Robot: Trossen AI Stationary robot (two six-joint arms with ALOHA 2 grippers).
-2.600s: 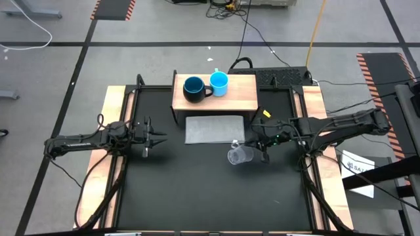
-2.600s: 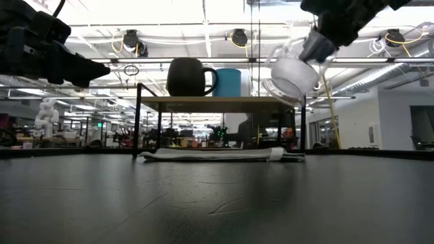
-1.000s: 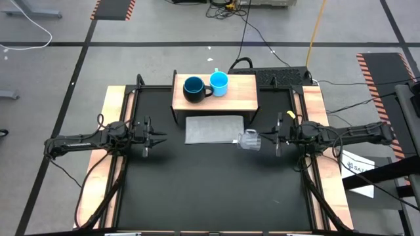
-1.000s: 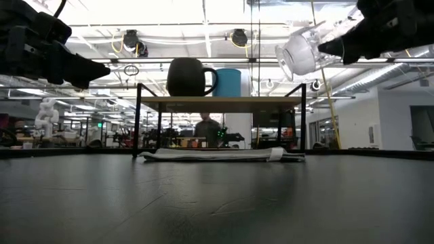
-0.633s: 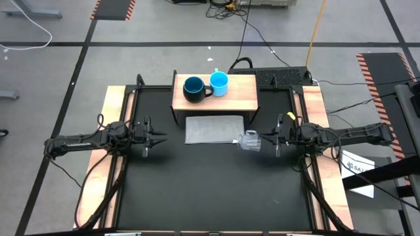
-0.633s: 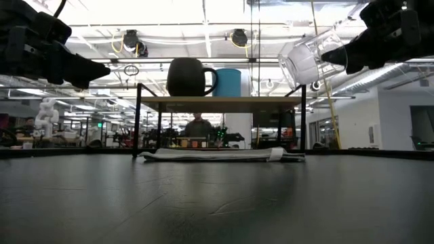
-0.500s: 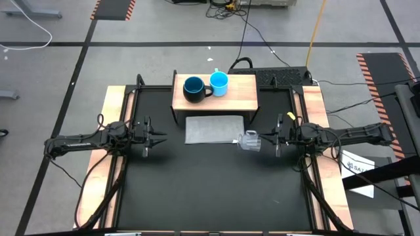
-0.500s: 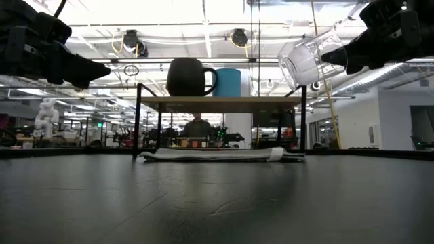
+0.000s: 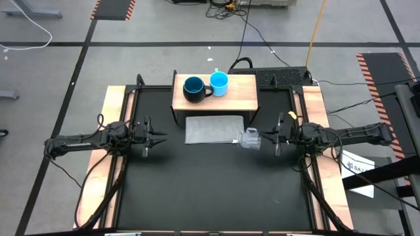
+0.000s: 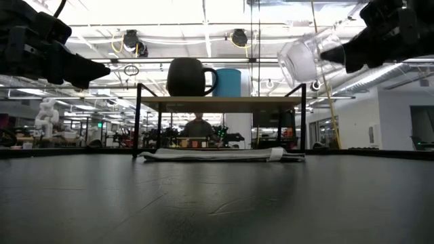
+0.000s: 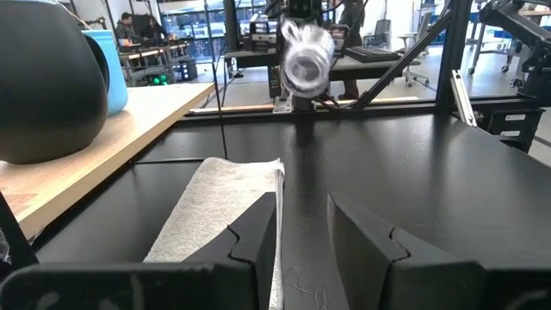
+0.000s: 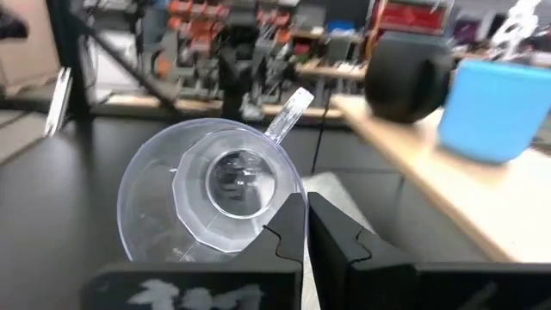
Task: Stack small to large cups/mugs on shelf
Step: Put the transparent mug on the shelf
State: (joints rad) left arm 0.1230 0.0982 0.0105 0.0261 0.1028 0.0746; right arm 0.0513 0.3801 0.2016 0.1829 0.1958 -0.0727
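Right gripper (image 9: 261, 139) clamped tight on the rim of the small clear cup (image 9: 249, 139), holding it in the air above the black table (image 9: 210, 190), tipped on its side with the mouth turned toward the gripper and the base pointing left. From above, cup seen just off the right end of the grey mat (image 9: 214, 128), near side of the shelf (image 9: 239, 92) and to its right. In the low view, same clear cup (image 10: 303, 57) raised at about the height of the mugs on the shelf, beside the shelf's right end, pinched by the right gripper (image 10: 333, 54). In the right wrist view, fingers (image 12: 288, 226) closed together over the cup's (image 12: 211, 194) lip, interior and thick base facing the camera.

Large dark navy mug (image 9: 193, 88) with blue inside standing upright on the wooden shelf top, left of centre. Light-blue mug (image 9: 219, 82) upright just to its right, the two close together, touching or nearly so. Both seen side by side on the shelf (image 10: 217, 103) in the low view: navy mug (image 10: 187, 76), light-blue mug (image 10: 228, 82).

Left gripper (image 9: 156, 137) hovering over the left part of the table, well apart from shelf and cup, fingers (image 11: 258, 232) partly spread with a clear gap between them and nothing held.
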